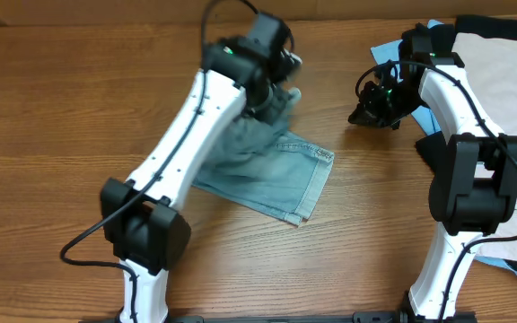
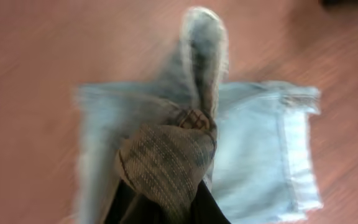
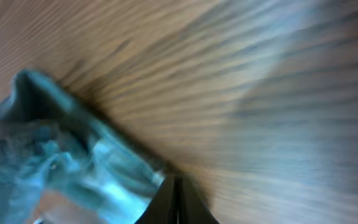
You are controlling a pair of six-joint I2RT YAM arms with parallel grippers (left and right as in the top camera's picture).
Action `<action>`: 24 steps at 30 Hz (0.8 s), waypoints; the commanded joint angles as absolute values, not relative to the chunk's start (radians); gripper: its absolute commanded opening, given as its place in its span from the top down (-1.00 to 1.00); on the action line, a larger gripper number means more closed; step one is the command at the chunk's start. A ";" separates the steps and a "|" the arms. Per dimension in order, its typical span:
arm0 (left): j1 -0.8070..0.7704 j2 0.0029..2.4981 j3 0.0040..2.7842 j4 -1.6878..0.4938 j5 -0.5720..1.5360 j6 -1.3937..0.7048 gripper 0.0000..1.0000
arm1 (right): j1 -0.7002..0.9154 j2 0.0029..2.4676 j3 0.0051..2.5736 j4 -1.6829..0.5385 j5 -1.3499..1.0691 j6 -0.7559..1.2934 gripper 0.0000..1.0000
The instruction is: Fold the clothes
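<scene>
The faded denim shorts (image 1: 281, 175) lie mid-table: soft, flat and hemmed at the near leg, with the far end gathered into a raised ridge. My left gripper (image 1: 273, 99) pinches that ridge, its arm stretched forward and tilted down. My right gripper (image 1: 363, 113) hovers just beside them above the wood-grain table (image 1: 61, 108), fingers pressed together and empty.

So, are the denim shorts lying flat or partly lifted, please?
Partly lifted: the left gripper pinches one end of the shorts up; the hemmed end lies flat.
</scene>
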State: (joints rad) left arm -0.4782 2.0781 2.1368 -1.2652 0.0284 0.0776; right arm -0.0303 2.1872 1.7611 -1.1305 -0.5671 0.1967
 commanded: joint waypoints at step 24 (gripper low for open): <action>-0.017 2.064 2.468 -1.552 -0.236 -0.277 0.92 | 0.275 2.189 1.706 -1.029 -0.569 0.184 0.84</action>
State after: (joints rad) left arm 0.0071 2.0785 2.4336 -1.5536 -0.2947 -0.2493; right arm 0.2359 2.1872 1.7081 -1.0389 -0.5953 0.1822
